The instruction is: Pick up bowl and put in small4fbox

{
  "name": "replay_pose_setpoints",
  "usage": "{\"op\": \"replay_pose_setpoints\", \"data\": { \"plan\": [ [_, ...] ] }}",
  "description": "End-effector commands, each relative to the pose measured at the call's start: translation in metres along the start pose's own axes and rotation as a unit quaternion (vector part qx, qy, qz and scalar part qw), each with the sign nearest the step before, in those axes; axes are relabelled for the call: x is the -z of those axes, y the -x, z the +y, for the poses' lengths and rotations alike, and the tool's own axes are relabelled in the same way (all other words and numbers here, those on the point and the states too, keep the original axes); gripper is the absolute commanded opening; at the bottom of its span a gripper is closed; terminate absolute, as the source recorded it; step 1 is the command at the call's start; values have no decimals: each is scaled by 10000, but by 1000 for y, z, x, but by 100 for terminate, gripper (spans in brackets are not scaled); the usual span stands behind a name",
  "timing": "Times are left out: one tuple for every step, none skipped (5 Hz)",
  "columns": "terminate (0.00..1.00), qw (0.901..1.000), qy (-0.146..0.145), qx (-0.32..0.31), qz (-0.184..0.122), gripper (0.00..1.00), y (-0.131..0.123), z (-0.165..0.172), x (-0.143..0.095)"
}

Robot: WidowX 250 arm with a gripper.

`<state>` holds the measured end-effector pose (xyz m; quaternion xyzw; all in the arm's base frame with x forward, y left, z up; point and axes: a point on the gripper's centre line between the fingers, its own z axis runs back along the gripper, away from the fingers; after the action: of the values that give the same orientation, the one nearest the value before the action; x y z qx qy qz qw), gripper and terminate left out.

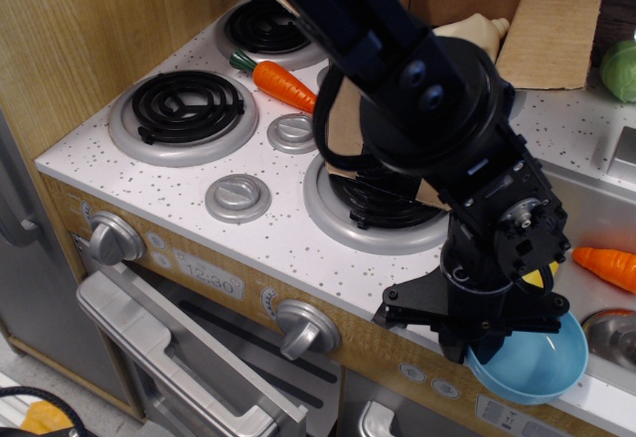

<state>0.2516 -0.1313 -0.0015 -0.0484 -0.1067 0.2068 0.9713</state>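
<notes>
The light blue bowl point(537, 365) sits at the front right edge of the toy stove counter, beside the sink. My black gripper point(473, 342) points down at the bowl's left rim, its fingers drawn together over that rim. The brown cardboard small4fbox point(343, 131) stands behind my arm on the front right burner, with an open flap point(556, 15) at the top right. My arm hides most of its side and the lettering.
An orange carrot point(283, 81) lies between the back burners. Another carrot point(606, 266) lies in the sink with a small metal bowl point(616, 330). A green object point(621, 68) is at the far right. A wooden wall point(89, 20) stands on the left.
</notes>
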Motion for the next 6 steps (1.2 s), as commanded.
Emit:
{"op": "replay_pose_setpoints", "data": {
  "plan": [
    [0, 9983, 357, -454, 20, 0, -6, -3, -45],
    [0, 9990, 237, -370, 33, 0, -17, 3, -79],
    [0, 9996, 128, -141, 204, 0, -32, 14, -121],
    [0, 9994, -288, 118, 126, 0, -51, 14, -157],
    [0, 9962, -661, 566, -101, 0, -78, 14, -183],
    [0, 9932, -774, 780, -380, 0, -109, 20, -191]
  ]
}}
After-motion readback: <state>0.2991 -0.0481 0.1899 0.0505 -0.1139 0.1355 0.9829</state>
